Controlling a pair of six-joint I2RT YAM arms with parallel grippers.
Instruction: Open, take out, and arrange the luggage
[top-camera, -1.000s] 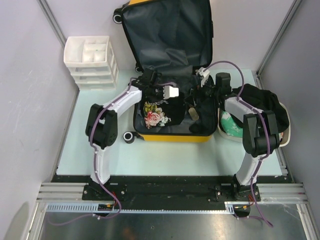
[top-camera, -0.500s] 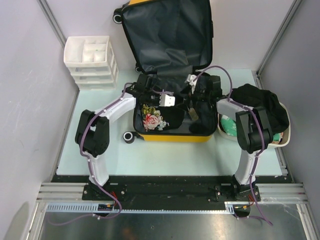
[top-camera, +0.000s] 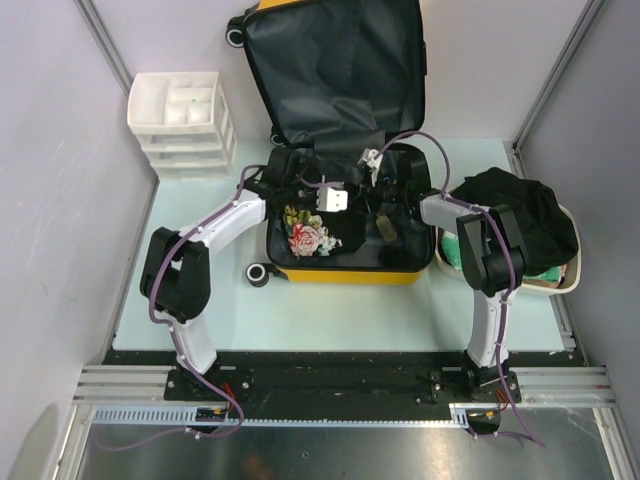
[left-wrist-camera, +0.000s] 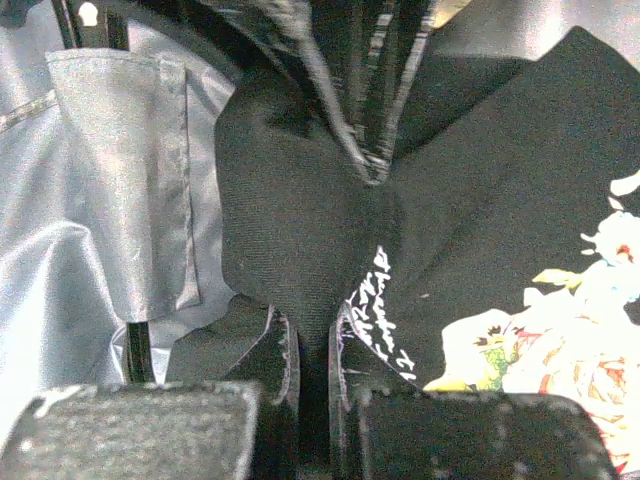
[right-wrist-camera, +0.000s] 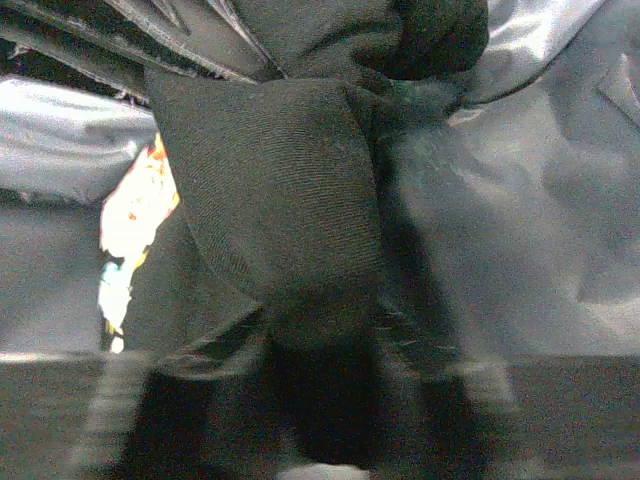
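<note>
The luggage (top-camera: 335, 90) is lying open at the upper centre of the overhead view, base resting on the worktop (top-camera: 340, 315), lid standing up behind, a black flower-printed garment (top-camera: 312, 238) sitting inside. The left claw (left-wrist-camera: 312, 330) is pinching a fold of that black cloth, jaws nearly together. The right claw (right-wrist-camera: 300, 420) is reaching into the case beside it, but blur is hiding whether it is gripping anything.
</note>
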